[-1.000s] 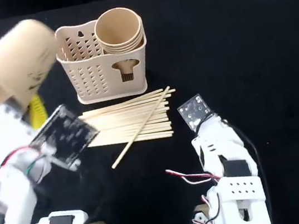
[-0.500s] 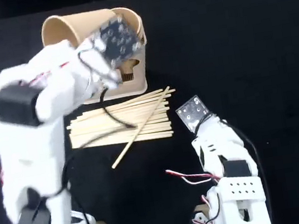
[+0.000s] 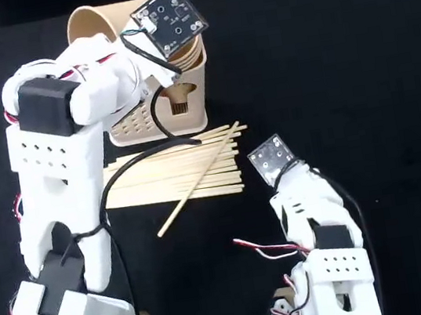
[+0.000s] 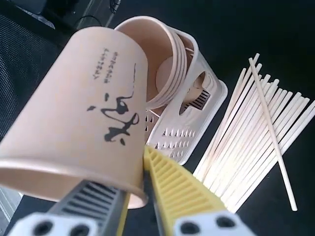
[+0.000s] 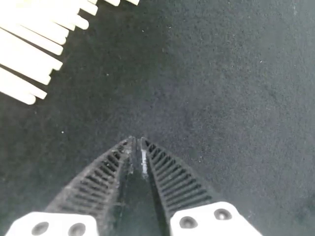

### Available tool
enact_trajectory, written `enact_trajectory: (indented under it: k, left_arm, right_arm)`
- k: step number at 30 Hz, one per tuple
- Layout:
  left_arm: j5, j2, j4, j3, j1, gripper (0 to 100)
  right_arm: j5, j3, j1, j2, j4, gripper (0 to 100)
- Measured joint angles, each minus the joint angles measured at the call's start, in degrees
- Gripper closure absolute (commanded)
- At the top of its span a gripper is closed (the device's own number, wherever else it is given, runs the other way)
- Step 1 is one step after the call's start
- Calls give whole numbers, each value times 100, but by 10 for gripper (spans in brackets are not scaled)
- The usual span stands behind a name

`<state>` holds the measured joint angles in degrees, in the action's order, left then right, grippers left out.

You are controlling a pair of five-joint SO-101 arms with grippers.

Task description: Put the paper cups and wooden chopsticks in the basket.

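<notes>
Paper cup (image 4: 88,123): light, likely crushable | L hand (image 4: 130,177) pinches its rim, at basket's (image 3: 187,105) 11 | R hand (image 5: 136,142) closed, empty | chopsticks (image 3: 181,174) at basket's 6: stiff, grab mid

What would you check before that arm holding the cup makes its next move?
1. Grip on the held cup: the left gripper is shut on its rim. Ok.
2. Is the held cup lined up over the stacked cups? It is tilted and beside them. Not ok.
3. Is the mouth of the top stacked cup free? Ok.
4. Is the basket upright? Ok.
5. Is the right gripper out of the way? It is shut over the bare table. Ok.
6. Are the chopsticks in the basket? They are lying on the table. Not ok.
</notes>
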<state>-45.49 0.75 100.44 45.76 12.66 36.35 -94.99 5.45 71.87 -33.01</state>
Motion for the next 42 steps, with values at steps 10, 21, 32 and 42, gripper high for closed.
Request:
enact_trajectory:
  k: [10, 21, 32, 42]
  left_arm:
    - [-9, -686, -9, 9, 0, 970]
    - [774, -993, -387, 114, 0, 865]
    - [958, -299, -484, 114, -9, 866]
    - [2866, 53, -1345, 114, -9, 866]
  right_arm:
    - [0, 0, 0, 0, 0, 986]
    - [0, 0, 0, 0, 0, 986]
    - [0, 0, 0, 0, 0, 986]
    - [0, 0, 0, 0, 0, 986]
